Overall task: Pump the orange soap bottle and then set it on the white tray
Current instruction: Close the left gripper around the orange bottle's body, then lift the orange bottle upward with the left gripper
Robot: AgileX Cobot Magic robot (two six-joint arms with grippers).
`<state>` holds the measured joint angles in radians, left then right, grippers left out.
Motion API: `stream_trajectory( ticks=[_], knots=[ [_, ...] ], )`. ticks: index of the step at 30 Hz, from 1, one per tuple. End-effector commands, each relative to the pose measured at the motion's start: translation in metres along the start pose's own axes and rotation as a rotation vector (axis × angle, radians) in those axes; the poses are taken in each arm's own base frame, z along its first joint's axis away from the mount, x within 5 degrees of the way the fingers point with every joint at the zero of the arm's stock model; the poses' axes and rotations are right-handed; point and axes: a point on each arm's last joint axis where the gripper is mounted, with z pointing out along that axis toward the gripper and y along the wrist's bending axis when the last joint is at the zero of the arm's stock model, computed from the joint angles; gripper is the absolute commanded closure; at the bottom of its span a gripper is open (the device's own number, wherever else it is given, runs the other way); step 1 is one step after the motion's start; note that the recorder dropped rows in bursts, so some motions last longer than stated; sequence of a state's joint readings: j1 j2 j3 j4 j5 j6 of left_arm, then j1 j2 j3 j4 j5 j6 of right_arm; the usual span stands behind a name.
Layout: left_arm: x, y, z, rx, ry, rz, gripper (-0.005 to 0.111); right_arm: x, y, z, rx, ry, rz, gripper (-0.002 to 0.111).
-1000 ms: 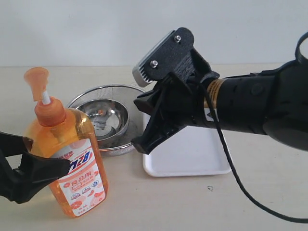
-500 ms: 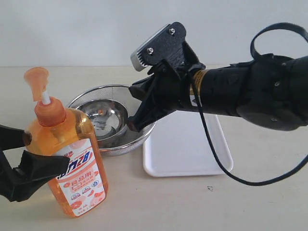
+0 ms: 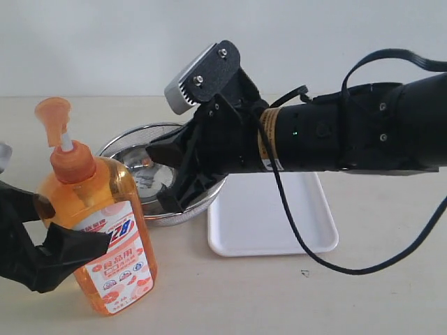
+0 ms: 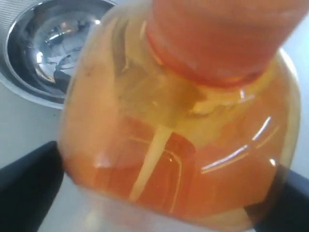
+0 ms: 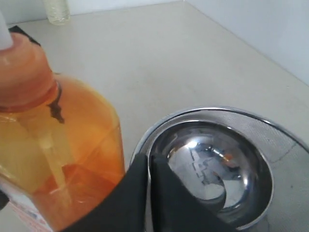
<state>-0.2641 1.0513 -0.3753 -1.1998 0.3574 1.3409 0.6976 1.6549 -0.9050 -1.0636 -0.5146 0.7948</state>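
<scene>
At the worktop's left, toward its near edge, the bottle (image 3: 98, 230) stands nearly full, so it is probably heavy, with slick, slightly yielding walls. It is best held across the broad body, where the left fingers (image 3: 70, 248) straddle it, spread wide. Compared with a second ago the bottle has not moved, while the right fingers (image 3: 183, 185), pressed together and empty, have swung left from above the tray (image 3: 307, 237) to over the bowl (image 3: 133, 136), nearer the pump head (image 3: 54, 112).
</scene>
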Motion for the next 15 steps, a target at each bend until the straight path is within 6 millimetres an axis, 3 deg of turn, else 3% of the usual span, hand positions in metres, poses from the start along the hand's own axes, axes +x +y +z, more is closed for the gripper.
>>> stream_trajectory(
  ticks=[1,15],
  knots=[
    [0.001,0.001,0.007,0.009,-0.002,0.002,0.019,0.005,0.004,0.007,-0.064,-0.010,0.024,0.109],
    [0.001,0.006,0.023,0.016,-0.008,-0.019,0.019,0.008,0.029,0.015,-0.216,0.004,-0.003,0.109]
  ],
)
